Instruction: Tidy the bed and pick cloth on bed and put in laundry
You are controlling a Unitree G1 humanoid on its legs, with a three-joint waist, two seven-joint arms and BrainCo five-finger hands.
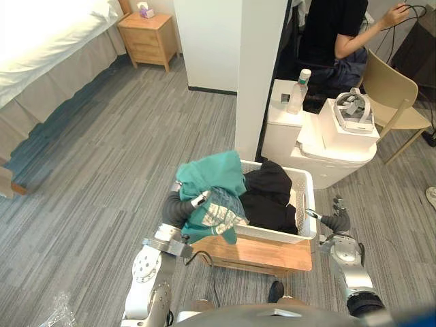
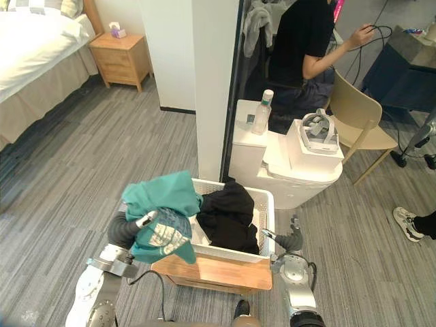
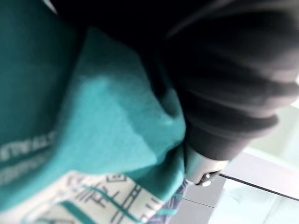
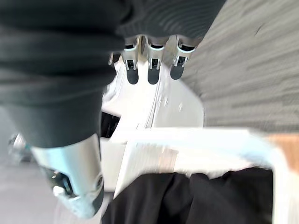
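1. The teal cloth (image 1: 211, 184) hangs bunched over the left hand (image 1: 197, 200), at about 9 o'clock on the laundry basket (image 1: 305, 197), draped across its rim and part in, part out. The hand is buried in the folds, clamped on the cloth.
2. It looks soft, light and limp, and not fragile. It will likely sag and trail. A hold on the thick middle of the bunch should serve better than one on a loose edge, which could catch on the rim.
3. The right hand (image 4: 152, 65) hovers at 3 o'clock, just beside the basket, fingers straight and apart, holding nothing.
4. A black cloth (image 1: 269, 194) already lies piled inside the basket, which stands on a wooden stool (image 1: 259, 253).
5. The floor (image 1: 109, 157) is grey plank, flat and open towards 10 o'clock.
6. At 12 o'clock stands a white pillar (image 1: 262, 75). At 1 o'clock is a white toilet (image 1: 334, 153) with a bottle (image 1: 298, 92) and a headset (image 1: 355, 109).
7. Beyond it, a person (image 1: 334, 34) sits on a chair (image 1: 392, 95).
8. Far off at 10 o'clock are a nightstand (image 1: 148, 37) and the bed (image 1: 41, 41).
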